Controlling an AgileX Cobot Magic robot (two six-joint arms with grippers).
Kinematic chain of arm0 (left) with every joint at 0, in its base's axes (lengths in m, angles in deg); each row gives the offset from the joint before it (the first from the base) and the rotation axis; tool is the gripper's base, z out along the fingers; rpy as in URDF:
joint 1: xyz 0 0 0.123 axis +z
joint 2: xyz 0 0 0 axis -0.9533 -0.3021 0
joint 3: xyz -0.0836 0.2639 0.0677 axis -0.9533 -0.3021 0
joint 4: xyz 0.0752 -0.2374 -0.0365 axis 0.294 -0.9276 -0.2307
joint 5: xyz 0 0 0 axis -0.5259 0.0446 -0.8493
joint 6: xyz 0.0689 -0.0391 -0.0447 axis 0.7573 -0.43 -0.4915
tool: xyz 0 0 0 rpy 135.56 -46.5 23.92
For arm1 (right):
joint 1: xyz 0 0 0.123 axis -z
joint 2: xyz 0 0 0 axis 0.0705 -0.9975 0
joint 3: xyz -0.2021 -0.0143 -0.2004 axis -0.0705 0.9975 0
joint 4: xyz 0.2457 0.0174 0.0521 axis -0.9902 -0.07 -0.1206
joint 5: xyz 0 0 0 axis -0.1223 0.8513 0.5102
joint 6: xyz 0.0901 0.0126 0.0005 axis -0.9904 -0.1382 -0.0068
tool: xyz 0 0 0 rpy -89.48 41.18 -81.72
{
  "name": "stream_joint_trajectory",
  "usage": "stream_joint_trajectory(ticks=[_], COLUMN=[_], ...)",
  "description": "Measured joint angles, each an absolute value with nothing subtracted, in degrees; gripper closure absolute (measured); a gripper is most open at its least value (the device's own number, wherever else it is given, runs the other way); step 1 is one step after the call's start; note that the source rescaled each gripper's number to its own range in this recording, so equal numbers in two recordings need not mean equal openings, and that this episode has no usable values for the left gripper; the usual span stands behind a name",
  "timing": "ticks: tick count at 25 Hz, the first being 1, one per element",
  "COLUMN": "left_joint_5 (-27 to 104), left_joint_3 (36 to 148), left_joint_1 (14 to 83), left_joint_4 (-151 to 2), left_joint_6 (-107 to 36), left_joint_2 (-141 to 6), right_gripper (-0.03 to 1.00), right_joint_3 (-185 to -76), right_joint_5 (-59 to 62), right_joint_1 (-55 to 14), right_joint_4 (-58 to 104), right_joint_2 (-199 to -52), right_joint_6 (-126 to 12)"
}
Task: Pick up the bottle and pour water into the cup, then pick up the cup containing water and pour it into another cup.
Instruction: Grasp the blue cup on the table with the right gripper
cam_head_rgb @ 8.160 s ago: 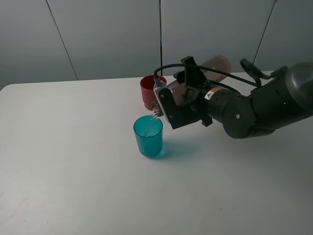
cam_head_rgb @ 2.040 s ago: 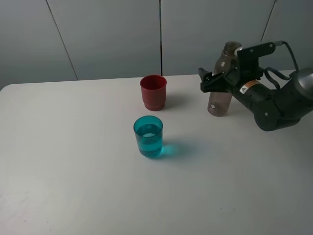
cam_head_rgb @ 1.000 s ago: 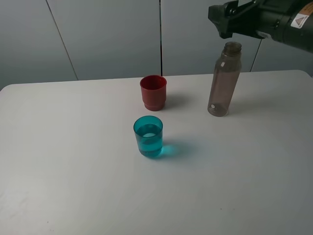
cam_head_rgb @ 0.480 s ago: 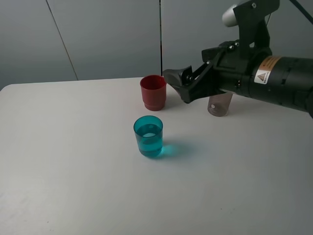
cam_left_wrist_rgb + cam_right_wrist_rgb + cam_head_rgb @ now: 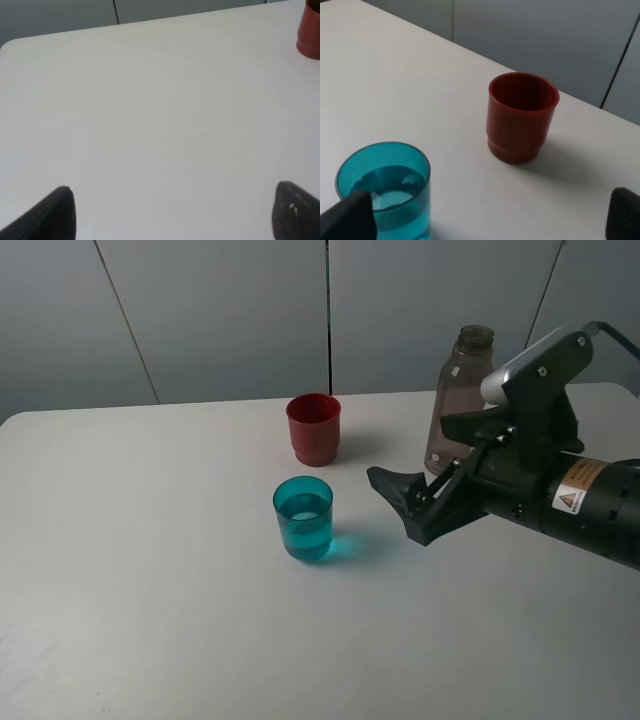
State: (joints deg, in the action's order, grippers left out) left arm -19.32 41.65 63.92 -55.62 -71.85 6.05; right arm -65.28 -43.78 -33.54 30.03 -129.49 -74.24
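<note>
The right gripper (image 5: pixel 398 506) hovers low, its jaws spread wide and empty; the left gripper (image 5: pixel 175 216) likewise stands wide apart.

The bottle (image 5: pixel 462 380) shows its neck and most of its body; the right arm (image 5: pixel 560 490) blocks its lower right side, and that arm itself runs off the frame's edge. Over on the left wrist camera, the dark-red cup (image 5: pixel 311 30) is sliced by the corner, just a sliver of wall, and the left gripper (image 5: pixel 175 215) shows only 2 dark tips. On the right wrist camera the teal cup (image 5: pixel 390 185) loses its base to the edge, with 1 fingertip (image 5: pixel 347 217) of the right gripper (image 5: pixel 487 214) overlapping its lower wall.
</note>
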Motion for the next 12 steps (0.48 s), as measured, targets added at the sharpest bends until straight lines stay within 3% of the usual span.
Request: stream_joint_trajectory(ticks=[12], left_joint_5=[-19.32], left_joint_3=[41.65], left_joint_1=[63.92], left_joint_4=[-55.62], left_joint_6=[-71.85], left_joint_2=[6.05], right_gripper=[-0.03], right_joint_3=[-59.43], right_joint_5=[-63.79], right_joint_1=[-33.54], right_joint_4=[35.81], right_joint_2=[-145.99], right_joint_6=[-74.24])
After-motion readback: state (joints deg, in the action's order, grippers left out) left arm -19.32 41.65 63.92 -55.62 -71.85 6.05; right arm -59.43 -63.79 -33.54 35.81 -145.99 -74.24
